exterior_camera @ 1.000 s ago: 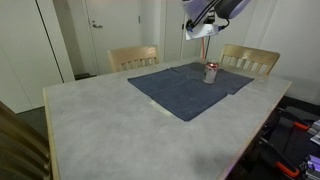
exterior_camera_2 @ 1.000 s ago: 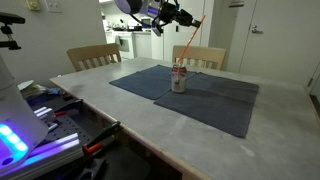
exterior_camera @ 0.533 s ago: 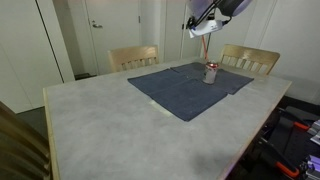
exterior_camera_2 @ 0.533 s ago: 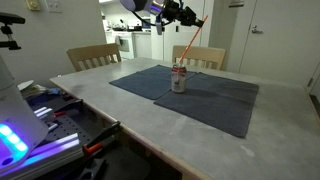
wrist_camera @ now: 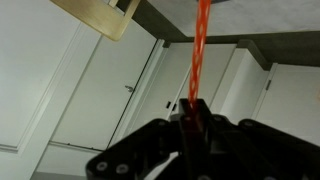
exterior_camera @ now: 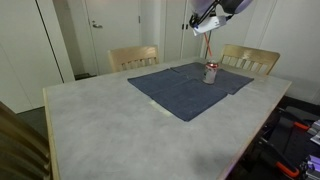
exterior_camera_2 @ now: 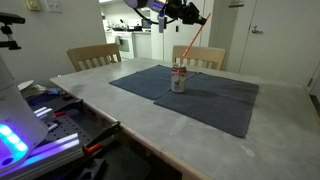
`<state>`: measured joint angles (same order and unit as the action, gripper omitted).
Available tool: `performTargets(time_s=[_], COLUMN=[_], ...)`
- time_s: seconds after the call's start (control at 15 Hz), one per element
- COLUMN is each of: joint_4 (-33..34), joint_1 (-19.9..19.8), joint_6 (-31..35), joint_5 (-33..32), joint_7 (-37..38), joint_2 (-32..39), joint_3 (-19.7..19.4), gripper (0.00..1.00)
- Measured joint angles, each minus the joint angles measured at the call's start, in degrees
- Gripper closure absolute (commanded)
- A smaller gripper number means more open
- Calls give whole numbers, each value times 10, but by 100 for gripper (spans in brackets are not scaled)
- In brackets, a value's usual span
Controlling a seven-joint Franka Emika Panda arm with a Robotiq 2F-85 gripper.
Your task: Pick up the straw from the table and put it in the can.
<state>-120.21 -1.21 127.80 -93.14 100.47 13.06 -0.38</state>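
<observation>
- Your table (exterior_camera: 110,125) had a pale grey-white marbled top, and a dark blue cloth (exterior_camera: 185,92) covered its far part in both exterior views.
- Two wooden chairs (exterior_camera: 133,57) stood at the far edge of the table, with white doors (exterior_camera: 100,25) on the wall behind them.
- The can (exterior_camera_2: 179,79) stood upright on the cloth, at about 2 o'clock from the cloth's middle in an exterior view (exterior_camera: 211,72).
- Your gripper (exterior_camera_2: 199,17) hung high above the can, its jaws pinching the upper end of the straw (exterior_camera_2: 189,42).
- The straw leaned up toward 1 o'clock; its lower end hung just above the can's rim, not inside.
- In the wrist view the straw (wrist_camera: 201,50) ran out from between the dark fingers (wrist_camera: 222,128), blurred, and its far end was cut off by the frame.
- The arm above the gripper was cropped in both exterior views.
- Low at 7 o'clock in an exterior view lay clutter (exterior_camera_2: 60,115) too small to make out.
</observation>
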Motion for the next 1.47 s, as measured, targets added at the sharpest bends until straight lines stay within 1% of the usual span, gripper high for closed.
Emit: performTargets(time_s=[0.4,1.13,1.47], joint_4=[-3,-6,-5], joint_1=[0,0,0], joint_6=[0,-3,-7], joint_5=[2,1,1], joint_7=[9,94,112], joint_2=[1,16,20], joint_3=[0,-1,-2], gripper=[98,98,98])
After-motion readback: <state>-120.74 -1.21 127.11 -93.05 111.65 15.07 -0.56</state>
